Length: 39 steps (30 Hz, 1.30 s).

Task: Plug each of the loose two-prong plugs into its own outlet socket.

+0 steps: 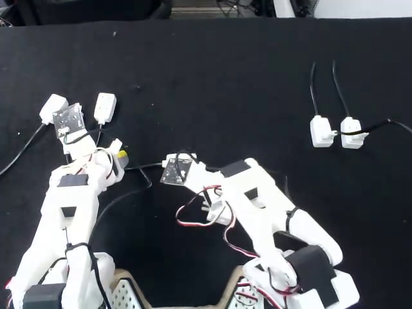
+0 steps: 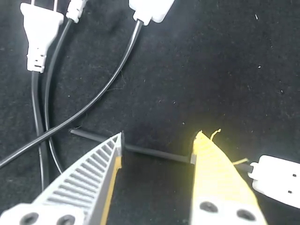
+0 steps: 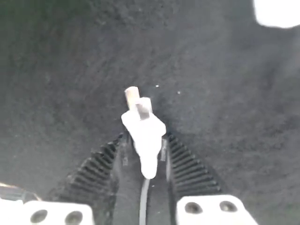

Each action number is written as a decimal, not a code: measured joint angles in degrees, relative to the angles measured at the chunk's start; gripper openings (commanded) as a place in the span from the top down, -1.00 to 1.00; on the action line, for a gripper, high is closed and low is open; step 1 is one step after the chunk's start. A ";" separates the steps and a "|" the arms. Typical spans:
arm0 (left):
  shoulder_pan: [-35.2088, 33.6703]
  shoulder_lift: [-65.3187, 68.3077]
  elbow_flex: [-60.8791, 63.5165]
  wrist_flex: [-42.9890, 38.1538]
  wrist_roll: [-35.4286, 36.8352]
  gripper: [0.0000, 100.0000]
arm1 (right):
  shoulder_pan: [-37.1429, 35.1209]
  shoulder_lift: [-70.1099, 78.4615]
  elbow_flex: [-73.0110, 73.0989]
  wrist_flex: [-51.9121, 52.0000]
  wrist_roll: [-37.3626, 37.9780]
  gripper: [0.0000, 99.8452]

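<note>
My right gripper (image 3: pixel 143 140) is shut on a white two-prong plug (image 3: pixel 142 129), prongs pointing away from it, just above the black cloth; in the high view this gripper (image 1: pixel 172 159) sits mid-table. My left gripper (image 2: pixel 157 143) stands open over a thin black cable (image 2: pixel 154 153) that crosses between its fingertips, with nothing held. A loose white two-prong plug (image 2: pixel 40 28) lies beyond it, with another white cable end (image 2: pixel 150 9) nearby. In the high view the left gripper (image 1: pixel 111 154) is below two white cable ends (image 1: pixel 53 106) (image 1: pixel 105 106).
Two more white cable ends (image 1: pixel 320 131) (image 1: pixel 351 133) lie side by side at the far right on black cables. A white piece (image 2: pixel 276 180) lies beside the yellow finger. Black cables (image 2: pixel 84 108) loop across the cloth near the left arm.
</note>
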 measured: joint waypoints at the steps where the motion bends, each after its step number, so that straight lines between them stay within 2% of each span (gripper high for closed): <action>1: 0.00 0.00 0.00 0.00 0.00 0.51 | 0.00 0.00 0.00 -0.18 0.00 0.97; 11: 0.00 0.00 0.00 0.00 0.00 0.51 | 0.26 -4.40 0.09 0.97 -3.96 0.98; 15: 0.00 0.00 0.00 0.00 0.00 0.51 | 3.16 -9.41 0.18 1.58 -6.51 0.98; 22: 0.00 0.00 0.00 0.00 0.00 0.51 | 5.45 -10.37 5.89 -4.92 -9.67 0.97; 27: 0.00 0.00 0.00 0.00 0.00 0.51 | 5.27 -10.64 6.07 -5.27 -10.02 0.79; 33: 0.00 0.00 0.00 0.00 0.00 0.51 | 3.08 -10.73 8.18 -5.27 -10.02 0.89; 39: 0.00 0.00 0.00 0.00 0.00 0.51 | 2.02 -10.99 8.26 -5.27 -10.20 0.90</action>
